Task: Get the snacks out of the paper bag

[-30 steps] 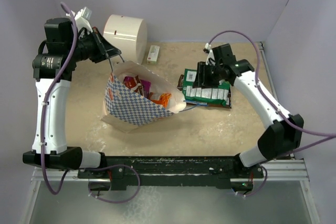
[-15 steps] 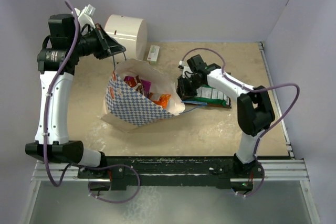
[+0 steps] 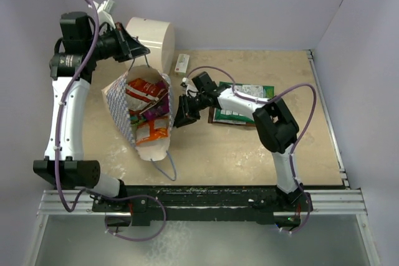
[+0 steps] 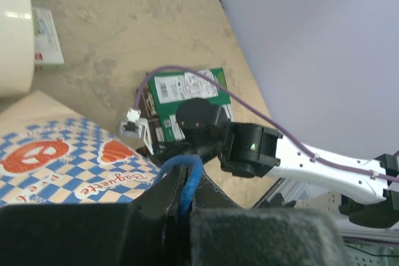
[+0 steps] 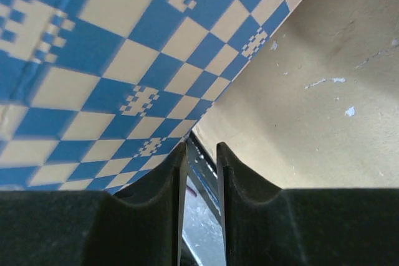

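So the left claw is pinching one blue cord handle tight and holding that end of the paper bag up at the far left of the table. The bag is lying open toward the overhead camera. Its long axis is running from that raised far end down toward the near edge, where the other handle is trailing on the table.

The snacks are sitting inside in a stack along that axis: red-orange at the far end, purple in the middle, orange nearest. A green packet is already lying out on the table to the right.

The right claw is sitting just beside the bag's right wall, about halfway along and outside it. Its fingers are almost closed, showing just a thin slit with nothing in it.

The key bit, I reckon: the snacks are lying to the left of the right claw, just over that wall. The left one is busy with the handle, so the right is the free and nearer one. It'd need to go up over the rim and open wider, coming in across the bag's length.
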`<state>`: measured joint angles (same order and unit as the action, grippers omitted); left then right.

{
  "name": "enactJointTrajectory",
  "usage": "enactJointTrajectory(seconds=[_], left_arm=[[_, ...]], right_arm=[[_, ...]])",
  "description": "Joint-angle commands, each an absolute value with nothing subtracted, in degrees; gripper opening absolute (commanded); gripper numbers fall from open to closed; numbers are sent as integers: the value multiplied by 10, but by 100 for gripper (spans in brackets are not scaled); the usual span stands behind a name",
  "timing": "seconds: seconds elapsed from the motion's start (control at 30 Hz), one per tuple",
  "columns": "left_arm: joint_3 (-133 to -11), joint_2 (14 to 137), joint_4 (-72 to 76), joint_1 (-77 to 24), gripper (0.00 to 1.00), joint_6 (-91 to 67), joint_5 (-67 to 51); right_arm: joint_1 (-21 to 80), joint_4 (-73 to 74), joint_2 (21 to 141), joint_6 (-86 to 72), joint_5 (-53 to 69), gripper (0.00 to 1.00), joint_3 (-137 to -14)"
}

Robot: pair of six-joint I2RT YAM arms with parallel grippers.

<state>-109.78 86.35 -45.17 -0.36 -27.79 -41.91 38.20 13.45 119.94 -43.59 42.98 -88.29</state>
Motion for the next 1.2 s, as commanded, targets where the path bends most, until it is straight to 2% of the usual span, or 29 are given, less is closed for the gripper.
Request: enactJointTrajectory(seconds=[0.0,0.07,0.2,0.33,0.67,0.87,1.17], left_arm=[[-970,749,-314,-4,0,-334,-481],[-902,703,-306,-4,0,-353,-481],[-848,654,-338,-6,0,-364,-484],[-811,632,-318,-20,0,-405,-496],[-815,669,-288,-130,0,-493,-460],[-857,708,-323,-162,0,-470,-442],[-812,688,-285,-178,0,-497,-471]], right_arm=[[366,170,1162,-402,443,29,-885],[353,190,1138,-355,423,30,-852],[334,252,1079,-263,347,32,-816],[334,276,1011,-215,275,40,-800],[334,247,814,-221,154,61,-701],[335,222,726,-204,65,71,-680],[354,97,575,-100,115,83,-596]])
